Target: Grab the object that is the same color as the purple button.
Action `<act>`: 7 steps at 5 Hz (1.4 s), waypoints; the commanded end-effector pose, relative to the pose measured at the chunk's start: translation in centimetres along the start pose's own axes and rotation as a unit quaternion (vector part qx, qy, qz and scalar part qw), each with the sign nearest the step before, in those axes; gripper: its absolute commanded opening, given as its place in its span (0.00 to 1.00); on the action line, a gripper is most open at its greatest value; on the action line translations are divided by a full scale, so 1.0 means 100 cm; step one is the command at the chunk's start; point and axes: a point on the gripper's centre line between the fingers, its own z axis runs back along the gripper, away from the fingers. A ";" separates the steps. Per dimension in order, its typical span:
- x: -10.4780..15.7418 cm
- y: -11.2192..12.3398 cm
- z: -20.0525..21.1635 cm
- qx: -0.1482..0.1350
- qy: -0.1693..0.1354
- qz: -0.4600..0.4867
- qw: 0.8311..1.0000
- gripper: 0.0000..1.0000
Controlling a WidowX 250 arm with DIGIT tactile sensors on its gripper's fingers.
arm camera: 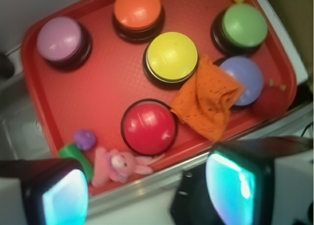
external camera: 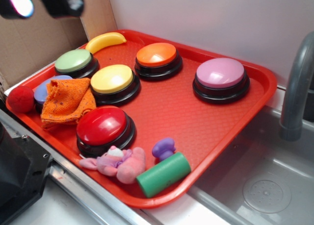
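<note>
The small glossy purple toy [external camera: 163, 148] lies on the red tray [external camera: 196, 112] near its front edge, between the pink plush animal [external camera: 117, 163] and the green cylinder [external camera: 163, 174]. It also shows in the wrist view [arm camera: 85, 139]. The purple button [external camera: 220, 77], pinkish-lilac on a black base, sits at the tray's far right; in the wrist view [arm camera: 60, 38] it is at the upper left. My gripper [external camera: 41, 2] hangs high above the tray's front edge by the red button, blurred. In the wrist view [arm camera: 147, 195] its jaws stand wide apart with nothing between them.
Orange [external camera: 157, 56], yellow [external camera: 113, 80], green [external camera: 74, 62], red [external camera: 103, 127] and periwinkle-blue [external camera: 45, 87] buttons, an orange cloth [external camera: 66, 101], a yellow banana [external camera: 105, 41] and a red ball [external camera: 20, 98] are on the tray. A sink [external camera: 265, 186] and faucet [external camera: 297, 87] lie to the right.
</note>
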 end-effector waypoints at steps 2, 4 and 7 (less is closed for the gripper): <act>-0.005 -0.055 -0.079 -0.010 0.024 0.089 0.996 1.00; -0.017 -0.073 -0.120 -0.001 0.048 0.110 0.993 1.00; -0.031 -0.081 -0.148 -0.004 0.057 0.153 0.987 1.00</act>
